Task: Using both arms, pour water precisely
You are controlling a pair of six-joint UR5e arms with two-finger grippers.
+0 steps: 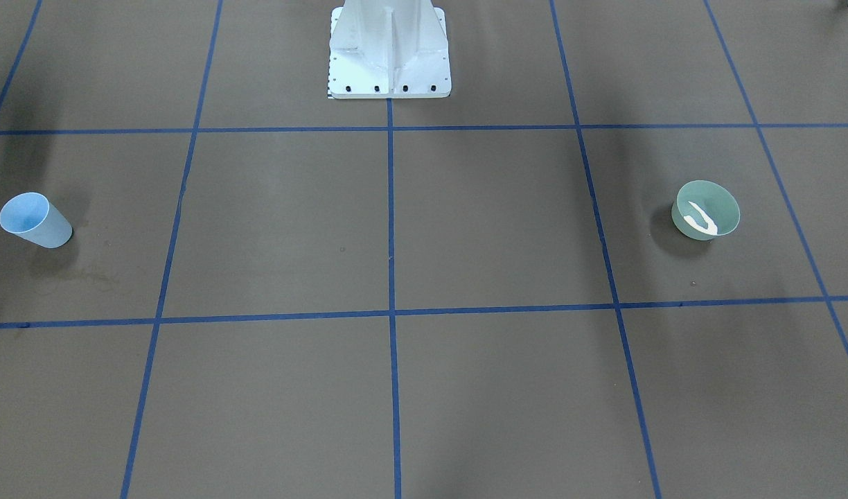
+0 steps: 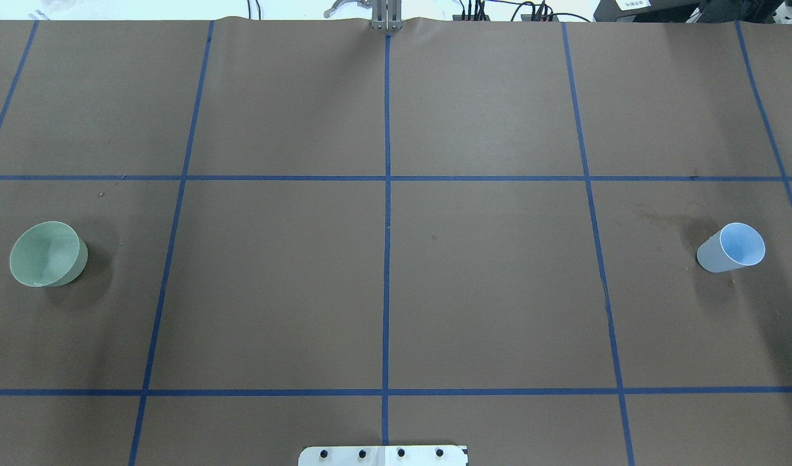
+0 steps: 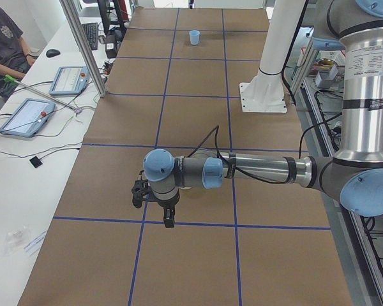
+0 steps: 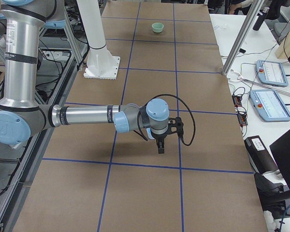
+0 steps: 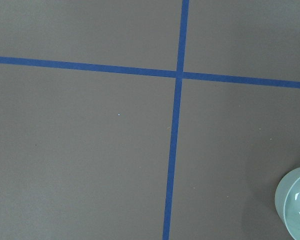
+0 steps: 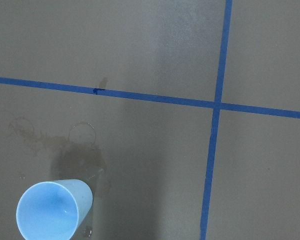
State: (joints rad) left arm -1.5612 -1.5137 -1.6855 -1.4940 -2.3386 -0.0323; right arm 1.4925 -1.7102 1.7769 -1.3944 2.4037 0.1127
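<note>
Cup [image 2: 731,248] and bowl [image 2: 48,254] far apart: hasty tilting risks a spill; left pincer [image 3: 168,220] and right pincer [image 4: 161,148], both empty, whether open or closed cannot be told.

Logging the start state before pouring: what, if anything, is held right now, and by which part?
Nothing is held: the blue cup and the green bowl each stand alone on the table, untouched.

No text, label or number can be read anywhere.
</note>
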